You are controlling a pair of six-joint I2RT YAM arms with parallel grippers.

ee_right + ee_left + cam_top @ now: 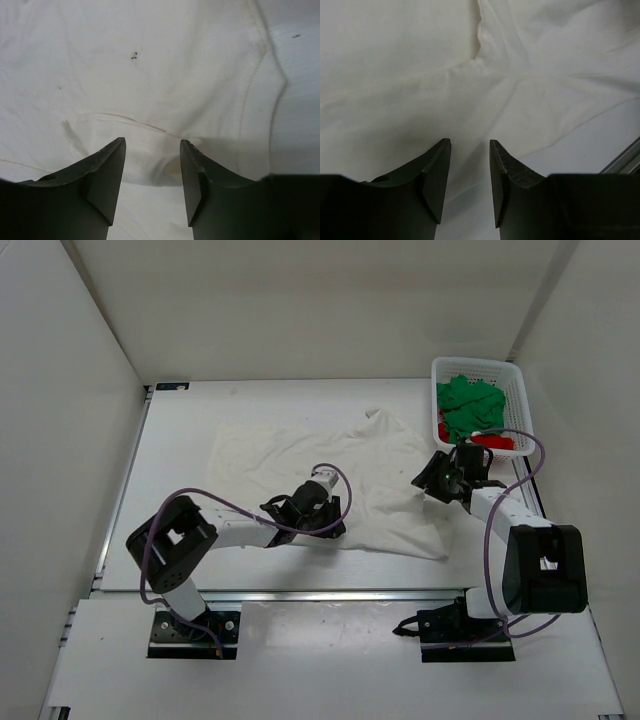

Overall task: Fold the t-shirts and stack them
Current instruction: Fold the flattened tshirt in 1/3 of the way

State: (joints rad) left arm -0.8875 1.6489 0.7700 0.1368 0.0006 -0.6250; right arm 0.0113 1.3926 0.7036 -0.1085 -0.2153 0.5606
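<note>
**Overhead view.** The white t-shirt (270,455) lies spread out and wrinkled on the bench (180,420), roughly mid-bench and unfolded. The green t-shirt (470,405) is heaped in a white lattice basket (521,380) at the far right corner. The red t-shirt (492,441) shows only as a strip at the basket's near end, beside the green. The left arm (235,533) reaches in over the near edge of the white t-shirt. The right arm (495,505) reaches to its right edge, just in front of the basket. I cannot read the finger state from this view.

**Left wrist view.** The left fingers (437,170) stand apart with a clear gap, and nothing is pinched. The white t-shirt (420,75) fills the view beneath, with creases running out from one spot beyond the tips. There is bare bench (600,142) at lower right and a metal rail (626,157) at the frame edge.

**Right wrist view.** The right fingers (107,175) are spread, with nothing held between them. A small raised pucker (172,167) of cloth sits under the gap; I cannot tell whether either finger touches it. The white t-shirt (150,65) covers most of the view. Its stitched edge (252,95) curves down the right side, with bare bench (300,100) beyond. Small dark specks (134,56) mark the cloth.
</note>
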